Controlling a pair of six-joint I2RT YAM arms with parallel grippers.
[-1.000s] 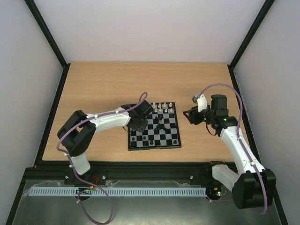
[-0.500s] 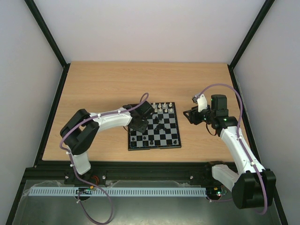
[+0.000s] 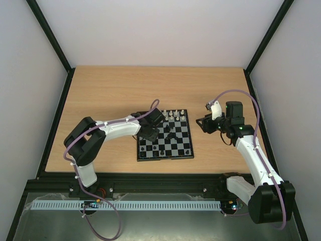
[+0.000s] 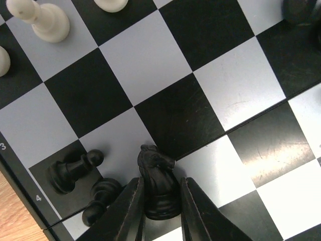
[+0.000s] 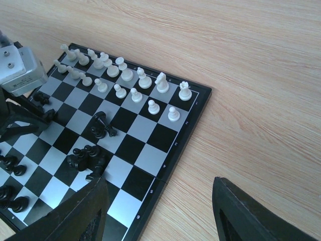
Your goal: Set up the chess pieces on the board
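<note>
The board [image 3: 183, 146] lies at the table's middle. White chess pieces [image 5: 120, 75] stand in two rows along its far side. Black ones lie toppled mid-board [image 5: 88, 158] and near the left edge [image 5: 12, 165]. My left gripper [image 4: 161, 187] hangs over the board's left part [image 3: 150, 133], its fingers pressed on both sides of a black knight [image 4: 156, 165] that lies on its side. Two black pawns [image 4: 75, 168] lie just left of the knight. My right gripper [image 5: 159, 185] hovers wide open above the board's right edge [image 3: 204, 124], holding nothing.
Bare wooden table [image 3: 110, 90] surrounds the board, boxed in by white walls with black frame bars [image 3: 55, 115]. A black piece [image 4: 301, 10] sits at the top right corner of the left wrist view.
My left arm has crept slightly forward over the board's left side, and its fingers have narrowed onto the knight. The right arm has stayed still.
</note>
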